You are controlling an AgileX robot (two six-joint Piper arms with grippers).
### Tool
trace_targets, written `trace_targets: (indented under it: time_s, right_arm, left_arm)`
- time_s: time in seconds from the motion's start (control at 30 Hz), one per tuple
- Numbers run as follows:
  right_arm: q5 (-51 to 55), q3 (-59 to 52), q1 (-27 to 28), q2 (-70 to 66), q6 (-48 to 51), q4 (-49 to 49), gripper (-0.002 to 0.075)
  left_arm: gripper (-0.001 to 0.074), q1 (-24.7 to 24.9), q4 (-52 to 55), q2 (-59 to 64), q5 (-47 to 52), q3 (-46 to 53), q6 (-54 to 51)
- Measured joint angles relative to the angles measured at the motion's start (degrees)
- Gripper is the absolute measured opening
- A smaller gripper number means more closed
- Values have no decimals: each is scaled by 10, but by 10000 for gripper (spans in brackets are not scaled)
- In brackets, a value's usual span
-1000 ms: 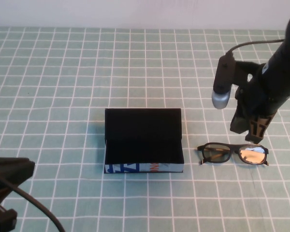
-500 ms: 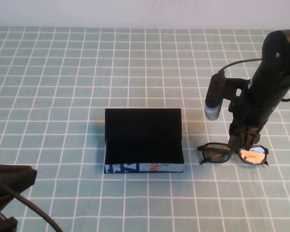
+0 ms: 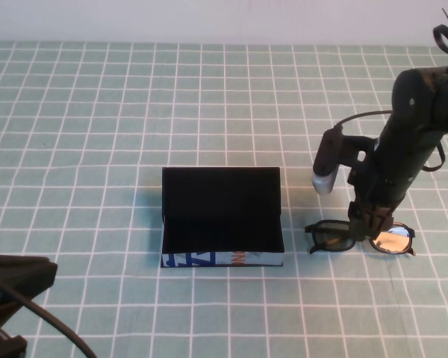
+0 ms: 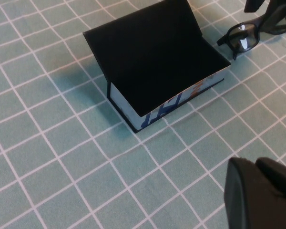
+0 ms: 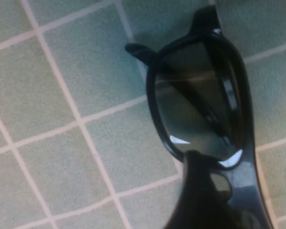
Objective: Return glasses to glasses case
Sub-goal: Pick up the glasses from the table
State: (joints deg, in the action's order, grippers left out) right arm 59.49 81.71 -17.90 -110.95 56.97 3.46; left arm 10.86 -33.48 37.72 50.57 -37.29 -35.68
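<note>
The black glasses (image 3: 330, 237) lie on the green checked cloth, just right of the glasses case (image 3: 222, 216). The case stands open with its lid tipped back and its blue, white and orange front facing me. My right gripper (image 3: 370, 222) is down on the middle of the glasses. In the right wrist view the gripper (image 5: 248, 191) is open, one finger (image 5: 200, 195) on each side of the frame (image 5: 195, 100) near the bridge. My left gripper (image 4: 258, 191) is shut and empty, parked near the front left, well clear of the case (image 4: 157, 62).
The green grid cloth (image 3: 97, 134) covers the whole table. The white wall runs along the far edge. The right arm's camera stub (image 3: 325, 179) hangs just behind the left lens of the glasses. The glasses also show in the left wrist view (image 4: 243, 38).
My right gripper has come down and a little to the left, from above the glasses onto their middle. The glasses, the case and the left arm have not moved.
</note>
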Motion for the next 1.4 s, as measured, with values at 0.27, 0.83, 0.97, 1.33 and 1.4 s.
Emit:
trace_targets:
  time_s: [0.27,0.83,0.97,1.33,1.4]
  right_arm:
    - [-8,0,46,-7,0,67,344]
    - [26,1,52,-9,0,90,318]
    - [28,1,52,-19,0,90,316]
    - [25,1,52,-24,4,90,60]
    - [26,1,52,-24,5,93,29]
  left_arm:
    - [1,0,0,0,1,0,2]
    - [1,0,0,0,1,0,3]
    - [1,0,0,0,1,0,3]
    - [1,0,0,0,1,0,3]
    - [1,0,0,0,0,0,3]
